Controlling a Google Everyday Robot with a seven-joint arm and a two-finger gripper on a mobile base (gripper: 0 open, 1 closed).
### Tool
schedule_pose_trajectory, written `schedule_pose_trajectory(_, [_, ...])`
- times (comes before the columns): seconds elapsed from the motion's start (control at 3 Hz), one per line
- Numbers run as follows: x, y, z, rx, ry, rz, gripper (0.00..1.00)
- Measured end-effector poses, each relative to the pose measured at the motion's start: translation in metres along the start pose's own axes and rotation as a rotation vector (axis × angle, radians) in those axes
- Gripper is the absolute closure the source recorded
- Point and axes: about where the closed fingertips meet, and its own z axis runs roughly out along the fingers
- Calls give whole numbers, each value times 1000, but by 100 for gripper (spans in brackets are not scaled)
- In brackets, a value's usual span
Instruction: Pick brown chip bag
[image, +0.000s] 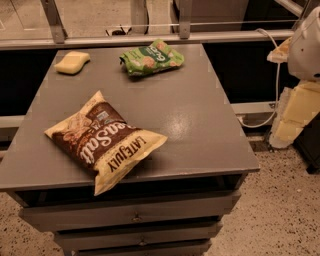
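Observation:
The brown chip bag (105, 140) lies flat on the front left of the grey table (200, 125). It is dark brown and cream with white "Sea Salt" script and "LATE JULY" lettering, and one corner hangs over the table's front edge. My gripper (295, 112) shows as pale cream parts under the white arm (306, 45) at the right edge of the view. It is off the table's right side, far from the bag, and holds nothing that I can see.
A smaller green snack bag (151, 58) lies at the back middle of the table. A pale yellow sponge (72, 62) lies at the back left. Drawers (135, 215) are under the tabletop. A rail (150, 39) runs behind the table. Speckled floor is to the right.

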Motion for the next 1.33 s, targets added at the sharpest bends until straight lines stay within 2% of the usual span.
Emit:
schedule_pose_trajectory(0.33, [0,0,0,0,0,0,0])
schedule_pose_trajectory(0.67, [-66,9,38,-65,-128,6,0])
schedule_pose_trajectory(1.0, [-146,29,82,-178,-288,30,0])
schedule_pose_trajectory(1.33, [-197,49,100,-267,-410,60,0])
